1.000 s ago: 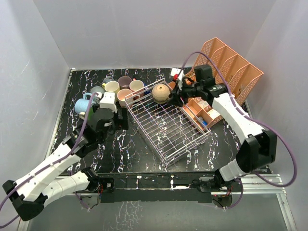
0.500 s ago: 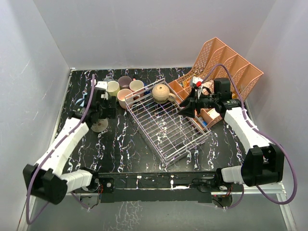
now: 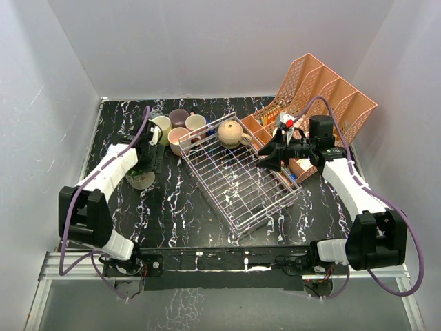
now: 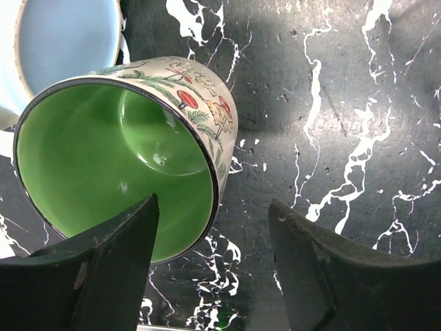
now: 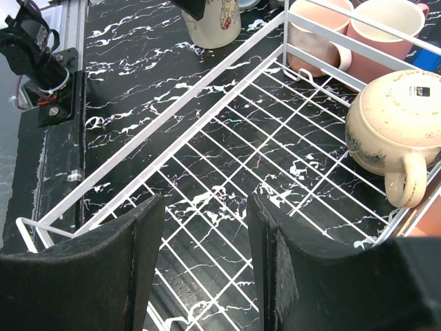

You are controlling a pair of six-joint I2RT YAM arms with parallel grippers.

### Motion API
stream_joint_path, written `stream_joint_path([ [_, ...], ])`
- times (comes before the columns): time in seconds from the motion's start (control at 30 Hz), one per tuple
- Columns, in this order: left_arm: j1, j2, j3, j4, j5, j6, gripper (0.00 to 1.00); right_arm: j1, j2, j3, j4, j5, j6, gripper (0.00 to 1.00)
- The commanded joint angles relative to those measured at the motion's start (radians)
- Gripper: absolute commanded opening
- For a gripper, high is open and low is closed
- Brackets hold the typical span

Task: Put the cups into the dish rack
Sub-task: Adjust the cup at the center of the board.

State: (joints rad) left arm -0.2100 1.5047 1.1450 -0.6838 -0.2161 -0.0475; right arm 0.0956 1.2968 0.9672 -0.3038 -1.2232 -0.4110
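On the table [image 4: 358, 103] at left, your left gripper [image 4: 213, 207] stands spread astride the rim of the green-lined mug [image 4: 103, 158], a blue cup [image 4: 65, 41] cropped beside it. In the far corner of the dish rack [image 5: 172, 114], the tiny print on the tan cup [image 5: 389, 121] defies reading; your right gripper [image 5: 207, 203] hangs spread, empty.

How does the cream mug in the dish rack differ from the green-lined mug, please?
The cream mug sits inside the dish rack, the green-lined mug on the table. The cream mug has a painted pattern near its rim and shows no opening; the green-lined mug is painted, mouth up. Both are small mugs.
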Motion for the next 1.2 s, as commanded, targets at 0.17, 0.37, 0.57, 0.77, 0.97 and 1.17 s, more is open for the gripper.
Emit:
stream_joint_path([
  [0.17, 0.026, -0.024, 0.0, -0.029, 0.126, -0.02, 0.36, -0.007, -0.02, -0.004, 0.054, -0.028, -0.005, 0.54],
  [0.37, 0.027, -0.065, -0.029, -0.012, 0.16, -0.092, 0.03, -0.017, -0.028, -0.009, 0.053, -0.03, -0.008, 0.54],
  [0.57, 0.027, -0.113, -0.045, 0.033, 0.273, -0.241, 0.0, -0.026, -0.033, -0.013, 0.049, -0.039, -0.014, 0.54],
  [0.77, 0.025, -0.188, -0.084, 0.095, 0.258, -0.502, 0.0, -0.037, -0.032, -0.015, 0.043, -0.045, -0.023, 0.54],
  [0.97, 0.019, -0.241, -0.118, 0.112, 0.184, -0.673, 0.0, -0.041, -0.025, -0.018, 0.042, -0.05, -0.026, 0.54],
  [1.17, 0.014, -0.271, -0.168, 0.152, 0.178, -0.694, 0.17, -0.054, -0.025, -0.02, 0.042, -0.048, -0.028, 0.54],
])
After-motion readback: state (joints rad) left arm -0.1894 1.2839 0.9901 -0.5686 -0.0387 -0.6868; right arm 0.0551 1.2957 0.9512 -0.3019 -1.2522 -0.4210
